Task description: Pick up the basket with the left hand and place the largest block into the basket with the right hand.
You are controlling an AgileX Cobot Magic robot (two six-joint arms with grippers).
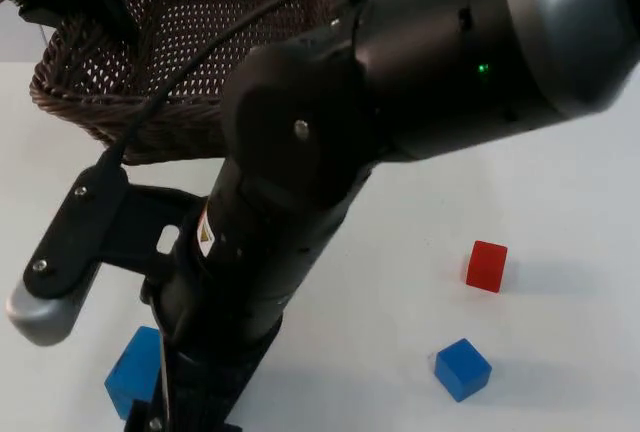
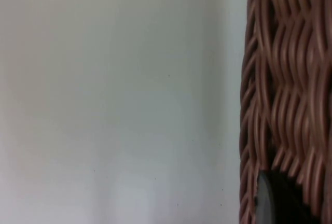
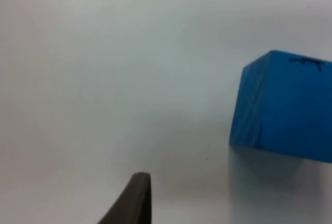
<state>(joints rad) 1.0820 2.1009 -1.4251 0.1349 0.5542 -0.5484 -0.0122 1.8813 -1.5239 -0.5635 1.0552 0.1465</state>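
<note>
Basket half looks done to me: the wicker basket (image 1: 150, 72) is up at the far left of the table in the top view, and I judge it lifted or at least held, since the left wrist view has its woven wall (image 2: 285, 89) pressed right against the camera with a dark fingertip (image 2: 267, 203) touching the weave. I read the left gripper as clamped on the basket rim, though I can't see both fingers, so that is a judgement. Block half is not done. The largest block, the big blue block (image 1: 135, 372), sits on the white table (image 1: 560, 182) at the near left, partly hidden behind my right arm (image 1: 300, 212), which reaches diagonally across the table down toward it. In the right wrist view the same block (image 3: 282, 105) rests flat on the table, beside one fingertip (image 3: 137, 198) and apart from it, nothing touching. The right gripper is down near the block but holds nothing; whether its fingers are apart or together I cannot tell, one tip in sight. Small blue block (image 1: 462, 368) and red block (image 1: 487, 266) lie well apart on the right, untouched. Left to do: line up on the big block, grasp, carry, drop in basket.
</note>
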